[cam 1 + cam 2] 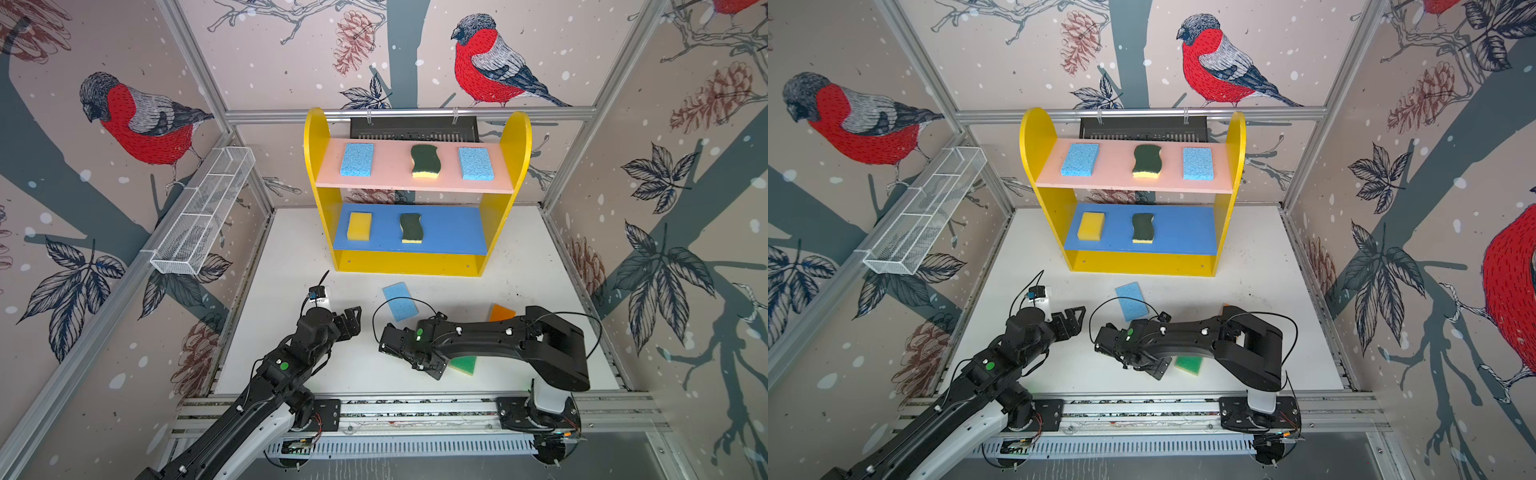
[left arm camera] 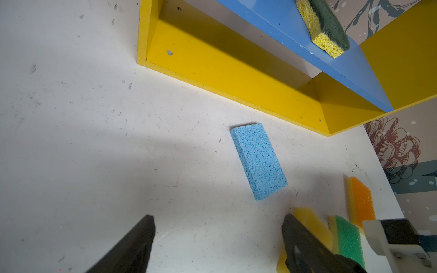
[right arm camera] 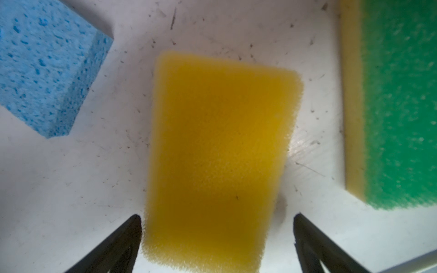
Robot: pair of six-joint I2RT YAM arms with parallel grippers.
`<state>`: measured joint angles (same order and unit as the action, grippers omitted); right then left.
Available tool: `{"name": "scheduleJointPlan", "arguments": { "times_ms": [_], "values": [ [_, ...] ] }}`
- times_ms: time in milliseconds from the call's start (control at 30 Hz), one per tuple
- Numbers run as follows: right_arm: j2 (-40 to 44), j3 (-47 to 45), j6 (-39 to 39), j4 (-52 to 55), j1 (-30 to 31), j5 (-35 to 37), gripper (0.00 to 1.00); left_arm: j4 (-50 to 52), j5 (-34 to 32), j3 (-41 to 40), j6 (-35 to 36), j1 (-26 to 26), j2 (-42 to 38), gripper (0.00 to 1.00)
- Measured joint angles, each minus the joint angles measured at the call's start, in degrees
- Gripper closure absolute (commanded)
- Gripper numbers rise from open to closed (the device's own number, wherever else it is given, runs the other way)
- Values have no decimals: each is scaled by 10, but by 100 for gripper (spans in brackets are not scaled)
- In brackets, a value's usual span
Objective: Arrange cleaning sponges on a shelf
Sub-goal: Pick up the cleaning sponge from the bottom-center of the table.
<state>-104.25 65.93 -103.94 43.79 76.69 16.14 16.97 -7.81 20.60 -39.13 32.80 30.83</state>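
Observation:
The shelf (image 1: 316,166) stands at the back of the table. Its pink top board carries two light blue sponges (image 1: 357,159) (image 1: 476,163) and a dark-green wavy one (image 1: 424,161). On the blue middle board lie a yellow sponge (image 1: 359,226) and another dark-green wavy one (image 1: 411,228). A blue sponge (image 1: 400,301), an orange one (image 1: 500,312) and a green one (image 1: 463,365) lie on the table. My right gripper (image 3: 217,218) is open, low over a yellow sponge (image 3: 217,153), a finger on either side. My left gripper (image 2: 218,219) is open over bare table, holding nothing.
A long white wire-mesh basket (image 1: 203,212) hangs on the left wall rail. A black vented panel (image 1: 415,126) sits behind the shelf. An aluminium rail (image 1: 415,409) runs along the table's front edge. The two arms stand close together near the table's middle.

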Motion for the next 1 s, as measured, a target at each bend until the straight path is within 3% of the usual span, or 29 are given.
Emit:
{"name": "scheduleJointPlan", "arguments": {
  "times_ms": [500,1000],
  "values": [
    [-1,-17,9,-5,-7,-28,3,0,-5,-3,0,0,1,15],
    [12,-38,66,2,-13,-34,6,1,-12,-4,-11,1,-11,15]
  ]
}}
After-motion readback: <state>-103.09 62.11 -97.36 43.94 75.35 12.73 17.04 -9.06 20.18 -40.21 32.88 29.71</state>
